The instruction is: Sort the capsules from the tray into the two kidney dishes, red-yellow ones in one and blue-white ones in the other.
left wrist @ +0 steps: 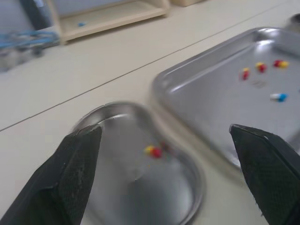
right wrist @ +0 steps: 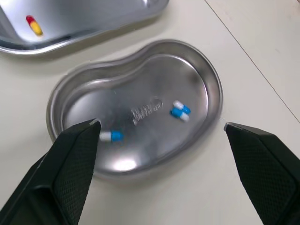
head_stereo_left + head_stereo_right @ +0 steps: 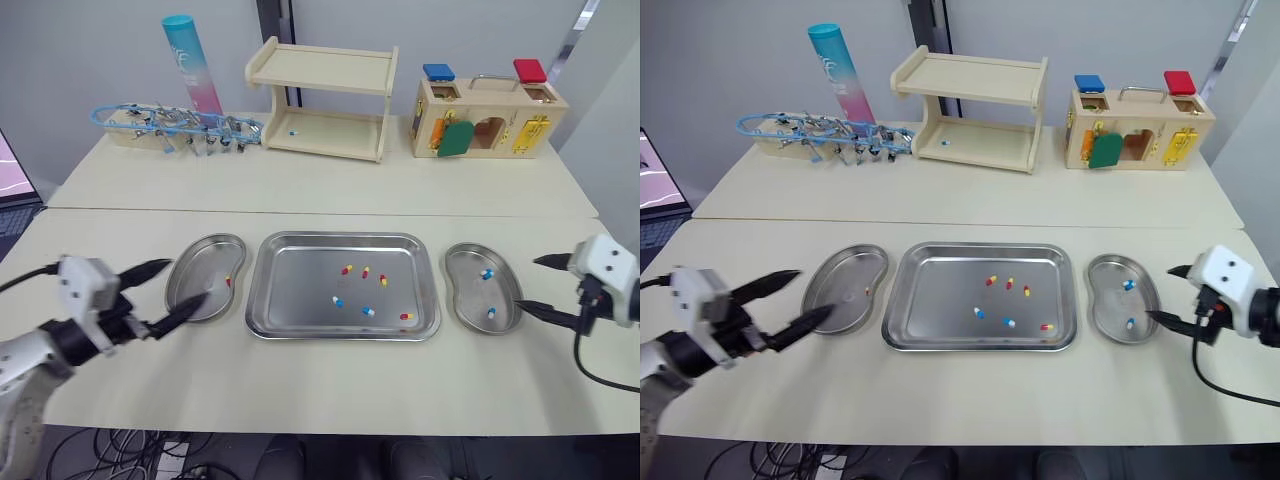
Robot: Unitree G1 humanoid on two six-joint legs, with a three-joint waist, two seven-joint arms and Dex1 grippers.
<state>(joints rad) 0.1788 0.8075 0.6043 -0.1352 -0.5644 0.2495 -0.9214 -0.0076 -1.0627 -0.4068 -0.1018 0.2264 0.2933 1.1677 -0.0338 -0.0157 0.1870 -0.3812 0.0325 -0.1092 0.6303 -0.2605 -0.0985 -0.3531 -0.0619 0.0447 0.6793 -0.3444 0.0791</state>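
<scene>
I count six capsules on the tray (image 3: 300,290), four red-yellow and two blue-white. The left dish (image 3: 200,262) holds one red-yellow capsule (image 1: 153,151); the right dish (image 3: 468,295) holds three blue-white capsules (image 2: 180,110). The left hand (image 3: 189,280) and right hand (image 3: 525,283) both have their fingers apart.

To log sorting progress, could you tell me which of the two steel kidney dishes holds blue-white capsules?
The shiny steel kidney dish on the robot's right, with three blue-white capsules in it; the left steel kidney dish holds only one red-yellow capsule.
</scene>
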